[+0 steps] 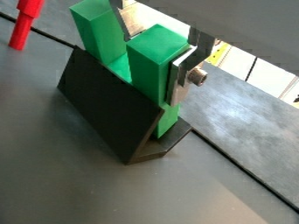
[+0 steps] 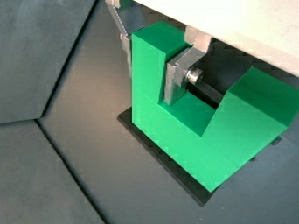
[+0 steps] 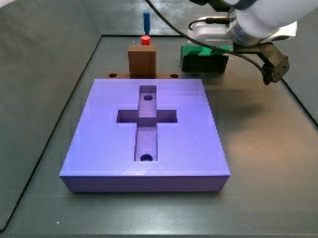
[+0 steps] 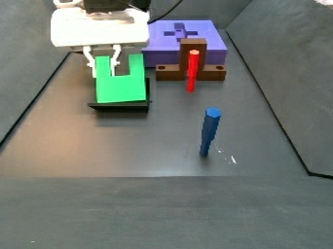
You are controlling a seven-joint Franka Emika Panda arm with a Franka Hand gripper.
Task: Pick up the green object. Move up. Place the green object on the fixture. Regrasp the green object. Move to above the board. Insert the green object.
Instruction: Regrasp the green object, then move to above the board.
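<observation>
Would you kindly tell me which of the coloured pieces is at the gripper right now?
The green object, resting on the dark fixture, with the gripper at its top. The red peg and blue rod stand apart, untouched.

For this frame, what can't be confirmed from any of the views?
- Whether the gripper clamps the green object: in both wrist views one silver finger lies against it, but the piece hides the other.
- How the green object sits on the fixture: the block covers the fixture's top.
- In a side view, the dark fixture hides most of the green object.
- The board is partly cut off behind the gripper mount.
</observation>
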